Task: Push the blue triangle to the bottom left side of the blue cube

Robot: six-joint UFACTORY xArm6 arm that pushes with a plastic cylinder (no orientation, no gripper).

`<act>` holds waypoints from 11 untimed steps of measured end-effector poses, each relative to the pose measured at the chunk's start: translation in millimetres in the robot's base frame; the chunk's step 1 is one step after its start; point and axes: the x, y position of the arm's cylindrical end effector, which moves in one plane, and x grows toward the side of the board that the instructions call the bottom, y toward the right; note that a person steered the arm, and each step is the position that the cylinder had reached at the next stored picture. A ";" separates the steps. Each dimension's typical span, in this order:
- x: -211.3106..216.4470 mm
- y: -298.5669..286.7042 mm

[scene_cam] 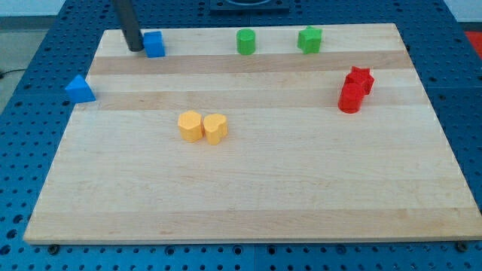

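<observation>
The blue triangle (79, 89) lies at the board's left edge, below and to the left of the blue cube (154, 44), which sits near the view's top left. My tip (135, 49) rests on the board right beside the cube's left side, touching or nearly touching it. The triangle is well apart from the tip, toward the view's lower left.
A green cylinder (246, 41) and a green star-like block (309, 39) sit along the top edge. A red star (361, 77) and a red cylinder (350, 98) touch at the right. Two yellow blocks (190, 126) (215, 129) sit side by side mid-board. The wooden board (248, 203) rests on a blue pegboard.
</observation>
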 end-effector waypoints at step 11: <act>122.3 -103.3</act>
